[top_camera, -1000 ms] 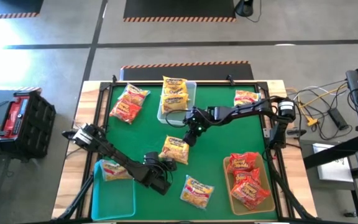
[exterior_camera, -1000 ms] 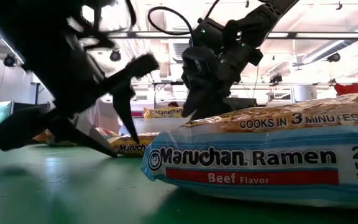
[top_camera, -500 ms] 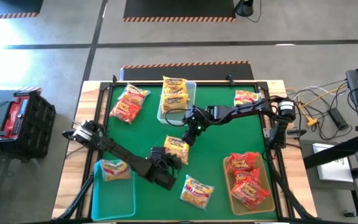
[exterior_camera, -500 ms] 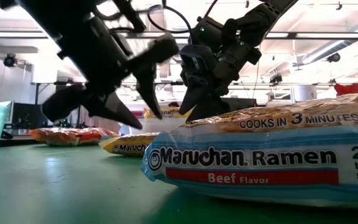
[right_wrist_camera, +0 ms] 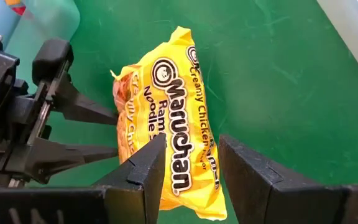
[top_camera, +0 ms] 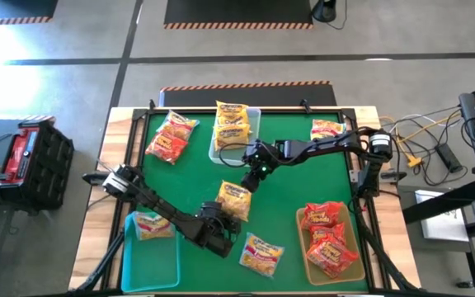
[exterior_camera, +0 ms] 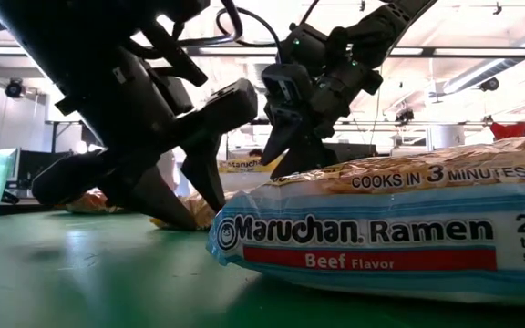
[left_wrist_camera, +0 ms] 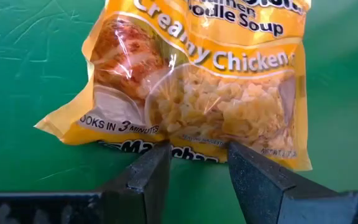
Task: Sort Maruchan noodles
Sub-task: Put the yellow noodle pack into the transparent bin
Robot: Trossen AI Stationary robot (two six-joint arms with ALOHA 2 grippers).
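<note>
A yellow Creamy Chicken packet [top_camera: 234,198] lies flat mid-table. My left gripper [top_camera: 225,221] is open and low at the packet's near long edge [left_wrist_camera: 194,152], one finger on each side of that edge's middle. My right gripper [top_camera: 251,177] hangs open above the packet's far end [right_wrist_camera: 166,130], clear of it. In the right wrist view, the left gripper [right_wrist_camera: 61,124] shows to the left of the packet. A yellow and pale-blue beef packet [top_camera: 262,252] lies flat near the near edge and fills the low view [exterior_camera: 390,228]. My left gripper comes at the yellow packet slanting down from the table's near-left side, its open fingertips [left_wrist_camera: 160,155] at the packet's near long edge. The packet lies flat on the table. Whether the fingertips touch it I cannot tell.
A clear bin [top_camera: 254,124] at the far edge holds yellow packets. A tan bin [top_camera: 302,239] at near right holds red ones. A teal bin [top_camera: 130,256] at near left holds one packet. Red packets [top_camera: 171,136] lie at far left and one packet [top_camera: 326,128] at far right.
My left gripper has turned and shifted a little, low at the yellow packet's near edge, staying open. The right gripper has kept its place above the packet.
</note>
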